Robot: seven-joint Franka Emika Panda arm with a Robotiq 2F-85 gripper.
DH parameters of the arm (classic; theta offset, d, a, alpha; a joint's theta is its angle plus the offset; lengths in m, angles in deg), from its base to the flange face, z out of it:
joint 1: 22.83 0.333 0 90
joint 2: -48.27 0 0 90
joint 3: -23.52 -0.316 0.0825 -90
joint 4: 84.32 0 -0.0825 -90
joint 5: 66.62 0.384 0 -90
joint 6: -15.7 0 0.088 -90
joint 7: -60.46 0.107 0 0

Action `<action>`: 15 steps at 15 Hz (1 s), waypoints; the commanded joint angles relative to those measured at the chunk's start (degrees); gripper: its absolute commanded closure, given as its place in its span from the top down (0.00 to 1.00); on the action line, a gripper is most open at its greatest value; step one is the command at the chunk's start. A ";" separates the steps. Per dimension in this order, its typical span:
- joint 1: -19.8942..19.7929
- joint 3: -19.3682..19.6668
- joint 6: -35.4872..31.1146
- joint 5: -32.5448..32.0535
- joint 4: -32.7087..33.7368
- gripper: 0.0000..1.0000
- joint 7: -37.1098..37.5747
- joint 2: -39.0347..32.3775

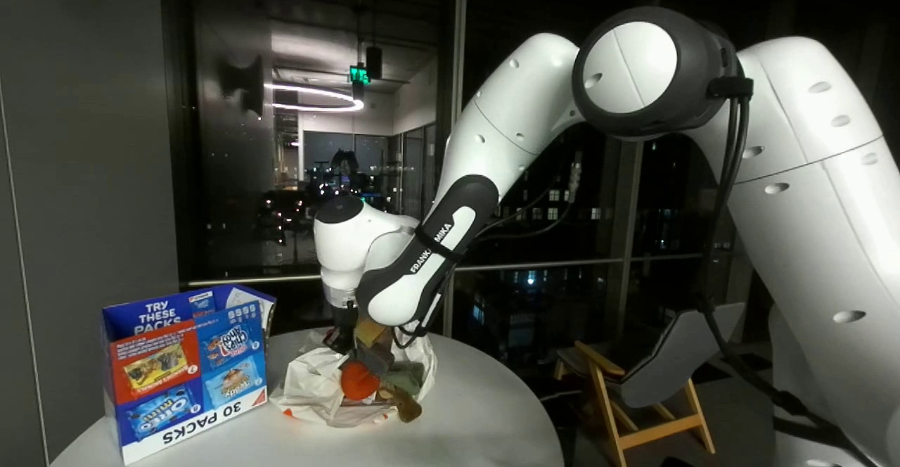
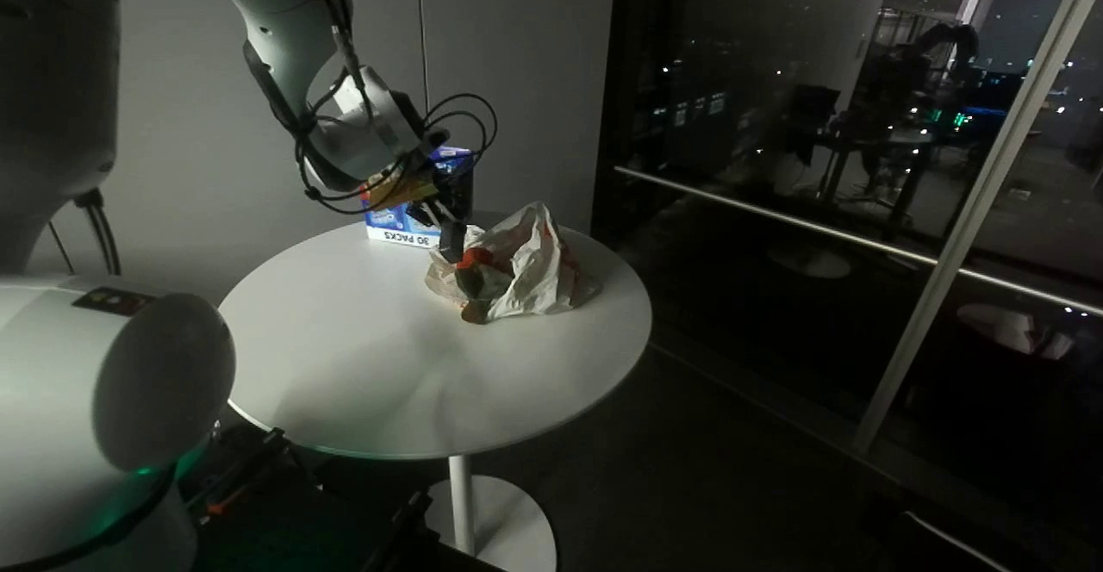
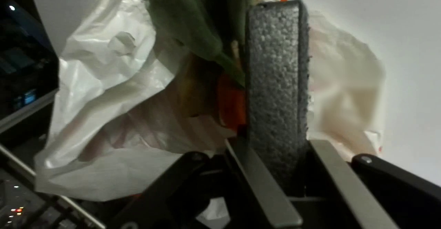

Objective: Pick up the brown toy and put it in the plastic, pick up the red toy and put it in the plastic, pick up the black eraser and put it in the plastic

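My gripper [image 3: 277, 144] is closed around the black eraser [image 3: 275, 67], a long dark block that sticks out past the fingertips in the wrist view. Beneath it the plastic [image 3: 120, 94], a crumpled white bag with reddish print, lies on the table. Whether the eraser touches the bag or its contents I cannot tell. The red toy [image 1: 359, 381] rests inside the bag in both exterior views, and the eraser partly covers it in the wrist view. A brown lump at the bag's front edge, apparently the brown toy [image 1: 406, 407], also shows in an exterior view [image 2: 474, 312].
A green soft thing [image 3: 186, 18] lies in the bag beside the red toy. The blue printed box [image 1: 186, 375] stands on the round white table [image 1: 485, 411] close to the bag. A window and a wooden-legged chair [image 1: 654, 382] are beyond the table.
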 commanded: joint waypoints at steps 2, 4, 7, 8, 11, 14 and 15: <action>6.48 8.82 0.21 -11.73 4.36 0.19 19.63 -4.64; 8.71 11.20 2.71 -15.90 4.94 0.19 28.09 -5.80; 7.18 8.00 10.05 -23.84 5.47 0.19 40.27 -5.68; 6.83 6.83 13.37 -25.37 5.99 0.19 43.22 -6.05; 4.60 0.78 26.79 -27.68 6.88 0.19 50.12 -6.41; 9.42 2.63 39.21 -21.72 6.91 0.19 48.78 -6.63; 9.29 1.53 43.73 -19.88 7.93 0.19 46.30 -7.15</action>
